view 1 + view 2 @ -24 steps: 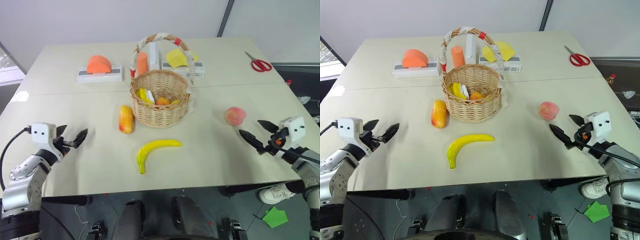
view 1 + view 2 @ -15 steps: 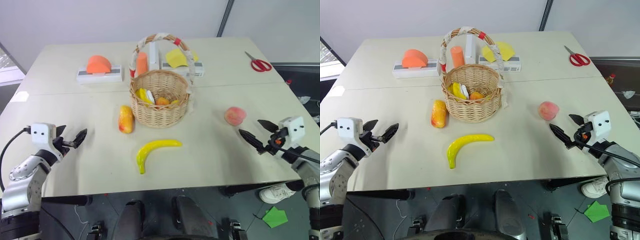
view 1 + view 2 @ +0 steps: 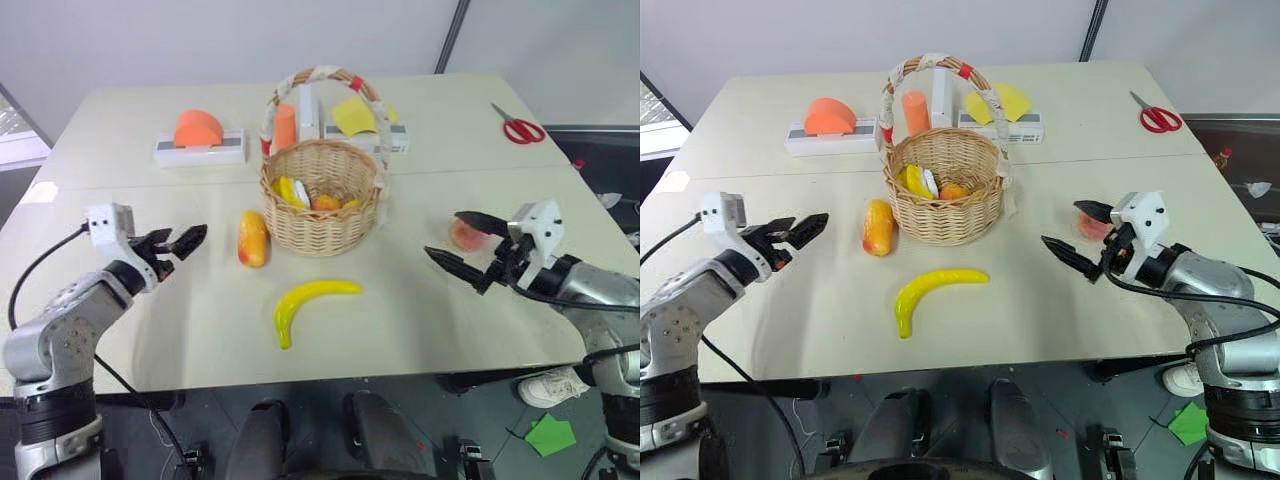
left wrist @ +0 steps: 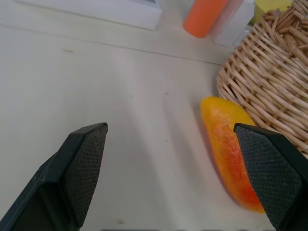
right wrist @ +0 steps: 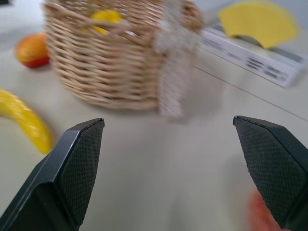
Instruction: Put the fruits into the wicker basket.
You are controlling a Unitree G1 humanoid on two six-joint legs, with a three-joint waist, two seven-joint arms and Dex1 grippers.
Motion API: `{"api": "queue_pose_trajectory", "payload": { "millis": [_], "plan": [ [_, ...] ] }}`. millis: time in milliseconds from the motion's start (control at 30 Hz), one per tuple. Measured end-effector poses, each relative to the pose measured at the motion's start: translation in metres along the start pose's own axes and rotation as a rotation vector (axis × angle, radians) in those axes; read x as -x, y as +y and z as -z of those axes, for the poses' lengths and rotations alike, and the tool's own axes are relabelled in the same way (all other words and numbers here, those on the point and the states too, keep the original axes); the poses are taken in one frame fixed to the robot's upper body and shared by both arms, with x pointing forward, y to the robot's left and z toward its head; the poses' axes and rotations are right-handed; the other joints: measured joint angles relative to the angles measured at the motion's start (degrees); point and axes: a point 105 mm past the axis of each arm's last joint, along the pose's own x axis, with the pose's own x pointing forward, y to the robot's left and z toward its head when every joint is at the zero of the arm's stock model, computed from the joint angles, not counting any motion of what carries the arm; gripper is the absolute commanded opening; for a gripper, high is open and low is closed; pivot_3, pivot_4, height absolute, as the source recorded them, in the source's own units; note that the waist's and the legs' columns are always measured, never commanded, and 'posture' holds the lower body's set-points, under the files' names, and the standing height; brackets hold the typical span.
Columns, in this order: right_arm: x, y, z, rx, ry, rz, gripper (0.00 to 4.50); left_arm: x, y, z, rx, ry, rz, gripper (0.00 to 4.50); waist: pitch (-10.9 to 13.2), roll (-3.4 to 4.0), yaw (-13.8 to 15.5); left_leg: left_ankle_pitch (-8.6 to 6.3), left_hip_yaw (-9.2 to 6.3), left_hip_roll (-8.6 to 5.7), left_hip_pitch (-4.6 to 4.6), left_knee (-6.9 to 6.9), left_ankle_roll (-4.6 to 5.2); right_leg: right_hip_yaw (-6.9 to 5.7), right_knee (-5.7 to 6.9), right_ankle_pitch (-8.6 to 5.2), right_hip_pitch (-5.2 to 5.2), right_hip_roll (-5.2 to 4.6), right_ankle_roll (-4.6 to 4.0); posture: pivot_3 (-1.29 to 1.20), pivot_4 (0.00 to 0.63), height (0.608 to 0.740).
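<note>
Already fruits [image 3: 305, 196] inside wicker basket [image 3: 322, 220]

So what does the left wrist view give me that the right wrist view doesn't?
Left wrist alone: the orange cylinder, and the mango close up between the open left gripper fingers. Right wrist alone: the banana and a blurred edge of the peach. Both: the wicker basket, the mango, the table.

The wicker basket [image 5: 113, 57] stands on the pale table [image 5: 159, 183], a yellow piece showing over its rim. Beside it lie the banana [image 5: 24, 122] and mango [image 5: 32, 49]; behind it stands a yellow half-round block [image 5: 260, 21].
</note>
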Motion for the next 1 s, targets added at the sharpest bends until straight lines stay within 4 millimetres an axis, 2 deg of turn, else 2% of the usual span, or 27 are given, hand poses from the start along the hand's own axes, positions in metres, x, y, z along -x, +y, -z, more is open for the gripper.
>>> {"api": "queue_pose_trajectory", "payload": {
  "millis": [133,200,300,567,667,767,833,1000],
  "plan": [
    [-0.015,0.037,-0.026,0.057,-0.042,-0.191,4.47,-0.007,-0.017,0.008,0.019,0.09,0.04,4.5,0.0,0.0,-0.2,0.0,-0.01,0.0,0.01,-0.04,0.0,0.0,0.01,-0.01,-0.01,0.05,-0.01,0.0,0.15,0.74],
    [-0.028,0.054,-0.039,0.075,-0.094,-0.266,4.47,-0.016,-0.028,0.014,0.022,0.14,0.051,4.5,0.0,-0.04,-0.1,0.01,-0.02,-0.02,0.01,-0.02,-0.02,0.0,0.01,0.0,0.0,0.04,0.0,0.0,0.15,0.74],
    [-0.039,0.072,-0.048,0.081,-0.144,-0.338,4.47,-0.025,-0.039,0.021,0.002,0.189,0.059,4.5,0.0,-0.08,0.0,0.02,-0.04,-0.18,0.01,-0.02,-0.03,-0.01,0.01,0.0,0.0,0.02,0.0,0.0,0.15,0.74],
    [-0.051,0.088,-0.052,0.062,-0.18,-0.391,4.47,-0.04,-0.048,0.036,-0.015,0.289,0.047,4.5,0.0,-0.09,0.1,0.02,-0.07,-0.24,-0.01,-0.05,-0.04,-0.01,0.01,0.0,-0.02,-0.07,-0.01,0.0,0.15,0.74],
    [-0.055,0.092,-0.052,0.054,-0.19,-0.4,4.5,-0.043,-0.047,0.04,-0.023,0.306,0.033,3.69,0.0,-0.09,0.0,0.03,-0.08,-0.23,-0.01,-0.05,-0.05,-0.01,0.01,0.0,-0.02,-0.06,-0.01,0.0,0.15,0.74],
    [-0.058,0.096,-0.052,0.053,-0.195,-0.41,4.5,-0.046,-0.049,0.041,-0.06,0.309,0.037,2.24,0.0,-0.09,0.1,0.03,-0.08,-0.26,-0.01,-0.04,-0.06,-0.01,0.01,0.0,-0.02,-0.09,0.0,0.0,0.15,0.74],
    [-0.058,0.095,-0.054,0.062,-0.2,-0.407,4.5,-0.046,-0.049,0.041,-0.083,0.311,0.033,1.6,0.0,-0.09,0.1,0.03,-0.08,-0.26,0.0,-0.04,-0.06,-0.01,0.01,0.0,-0.02,-0.1,0.0,0.0,0.15,0.74],
    [-0.059,0.096,-0.055,0.064,-0.205,-0.406,4.5,-0.044,-0.044,0.038,-0.14,0.313,0.012,1.6,0.0,-0.1,-0.2,0.03,-0.09,-0.23,0.01,-0.05,-0.06,-0.01,0.02,0.0,-0.02,-0.07,-0.01,0.0,0.15,0.74]
  ]
}}
